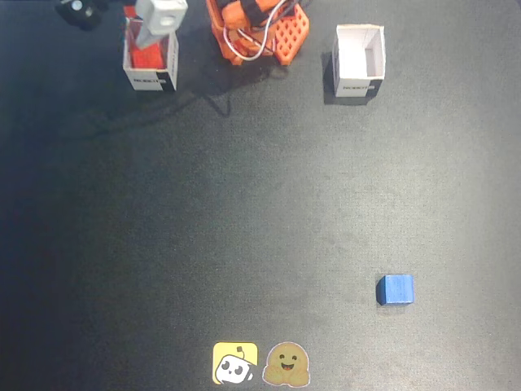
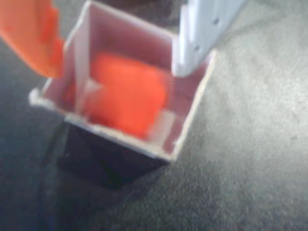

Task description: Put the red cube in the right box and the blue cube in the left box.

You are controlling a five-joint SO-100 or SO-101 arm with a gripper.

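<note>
The red cube lies inside the white box at the top left of the fixed view; it shows there as red behind the box wall. My gripper hangs over that box, open, with its orange finger and white finger apart on either side of the cube. The box rim surrounds the cube in the wrist view. The twin white box at the top right is empty. The blue cube sits on the dark mat at the lower right, far from the gripper.
The arm's orange base with white cables stands between the two boxes. My gripper's black wrist camera shows at the top left edge. Two stickers sit at the bottom middle of the mat.
</note>
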